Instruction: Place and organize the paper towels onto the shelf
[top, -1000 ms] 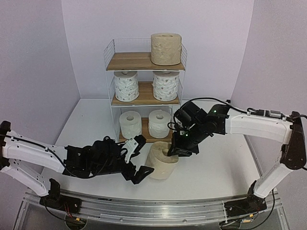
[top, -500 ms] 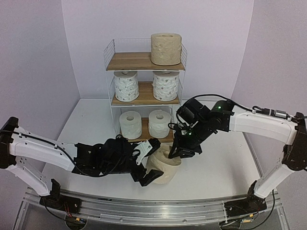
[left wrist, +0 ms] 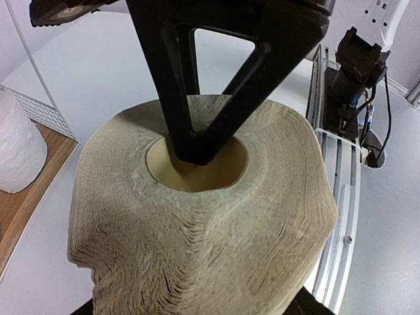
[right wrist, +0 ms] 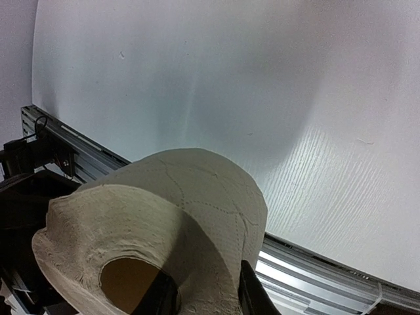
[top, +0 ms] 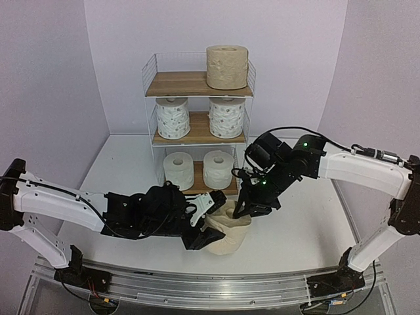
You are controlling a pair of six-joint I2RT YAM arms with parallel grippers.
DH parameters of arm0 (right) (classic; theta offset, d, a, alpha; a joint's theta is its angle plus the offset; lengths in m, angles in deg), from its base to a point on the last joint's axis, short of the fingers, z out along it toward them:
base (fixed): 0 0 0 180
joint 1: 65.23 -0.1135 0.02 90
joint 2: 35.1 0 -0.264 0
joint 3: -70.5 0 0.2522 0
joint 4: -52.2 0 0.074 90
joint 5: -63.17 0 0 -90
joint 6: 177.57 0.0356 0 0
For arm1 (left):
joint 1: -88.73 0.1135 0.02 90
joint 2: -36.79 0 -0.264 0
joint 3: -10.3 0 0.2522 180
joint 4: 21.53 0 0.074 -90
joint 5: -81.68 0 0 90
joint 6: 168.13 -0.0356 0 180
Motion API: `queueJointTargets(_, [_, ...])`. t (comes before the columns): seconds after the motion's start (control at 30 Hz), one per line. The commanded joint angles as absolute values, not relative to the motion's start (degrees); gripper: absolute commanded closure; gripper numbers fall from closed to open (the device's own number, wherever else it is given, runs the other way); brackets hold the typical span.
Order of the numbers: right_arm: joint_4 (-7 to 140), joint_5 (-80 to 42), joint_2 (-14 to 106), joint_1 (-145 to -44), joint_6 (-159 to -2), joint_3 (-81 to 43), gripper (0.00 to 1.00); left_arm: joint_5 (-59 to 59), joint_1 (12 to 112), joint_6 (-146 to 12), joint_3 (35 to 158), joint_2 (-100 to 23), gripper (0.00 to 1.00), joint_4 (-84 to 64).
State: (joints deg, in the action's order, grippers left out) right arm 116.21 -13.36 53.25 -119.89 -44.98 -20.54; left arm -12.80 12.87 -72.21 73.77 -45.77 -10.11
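Observation:
A beige paper towel roll (top: 226, 231) is held tilted above the table in front of the shelf (top: 177, 84). My left gripper (top: 206, 222) reaches in from the left and is shut on the roll's sides, denting them (left wrist: 197, 230). My right gripper (top: 244, 209) comes down from above, one finger in the hollow core and the other outside, shut on the roll's wall (right wrist: 164, 210). On the shelf sit another beige roll (top: 227, 65) on top, two dotted rolls (top: 172, 118) in the middle and two plain white rolls (top: 178, 169) at the bottom.
The left half of the shelf's top board is bare. An aluminium rail (top: 197, 283) runs along the table's near edge, in front of the held roll. In the left wrist view a white roll (left wrist: 16, 151) on the bottom board shows at far left.
My left gripper has slid right and shut around the beige roll, squashing its sides. The right gripper and the roll have shifted slightly right.

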Motion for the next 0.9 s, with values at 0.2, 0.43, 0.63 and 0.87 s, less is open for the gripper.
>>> queueJointTargets(0.2, [111.96, -16.40, 46.33, -121.31, -43.02, -23.98, 0.48, -18.16, 13.02, -69.20, 78.00, -43.58, 0.73, -12.25])
queueJointTargets(0.43, [113.07, -26.71, 41.05, -121.33, -40.81, -22.89, 0.17, -22.12, 13.02, -66.70, 75.53, -38.23, 0.82, -14.55])
queueJointTargets(0.63, [113.78, -37.86, 33.31, -121.31, -38.62, -18.61, 0.04, -30.96, 13.03, -66.37, 78.73, -31.07, 0.82, -8.82])
queueJointTargets(0.87, [114.66, -42.80, 27.22, -121.35, -37.73, -14.76, 0.02, -40.44, 13.00, -70.90, 91.30, -25.54, 0.81, 0.55])
